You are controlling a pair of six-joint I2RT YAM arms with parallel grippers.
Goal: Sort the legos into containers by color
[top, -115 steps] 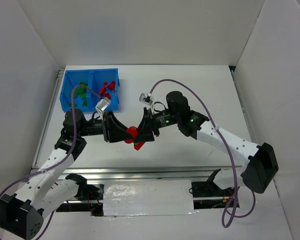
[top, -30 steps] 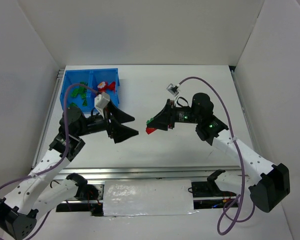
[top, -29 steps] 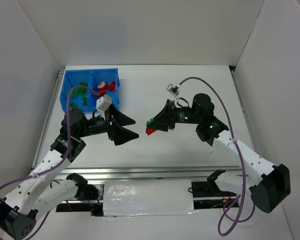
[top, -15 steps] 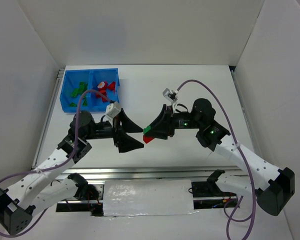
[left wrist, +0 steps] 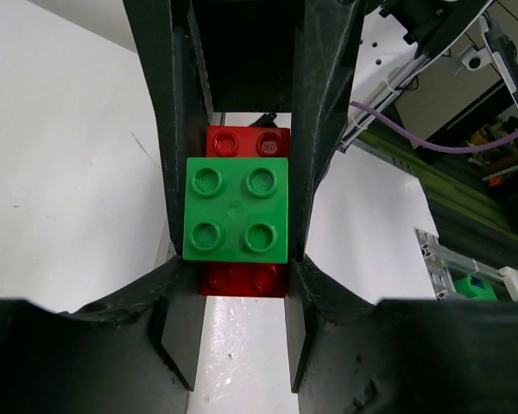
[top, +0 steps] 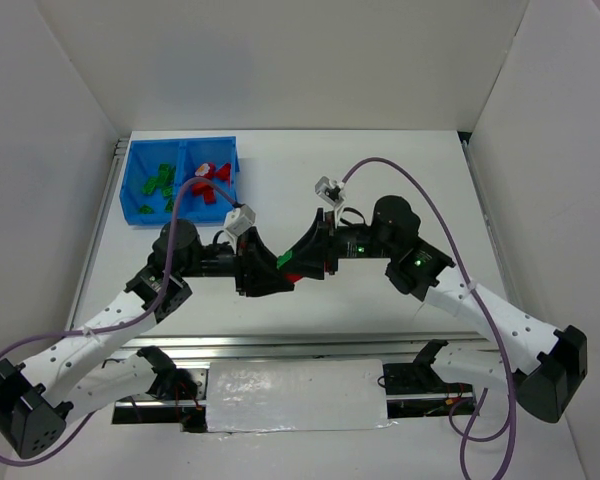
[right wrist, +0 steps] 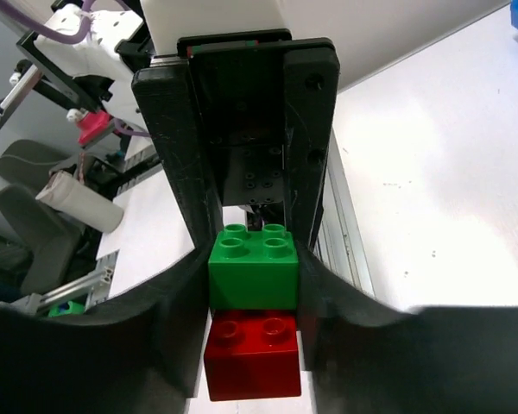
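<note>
Green brick (left wrist: 236,210) is pressed onto red brick (right wrist: 250,358). Left gripper (top: 272,275) and right gripper (top: 302,262) both narrowly clamp the stack. A skewed pull could drop one.

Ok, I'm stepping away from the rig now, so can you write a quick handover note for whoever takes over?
The left gripper and right gripper are both shut on the green-on-red brick pair between the arms.
Blue bin, far left: green legos in its left compartment, red legos in the right.
Done: those are sorted.
Left to do: pull the pair apart, drop each by colour.
</note>
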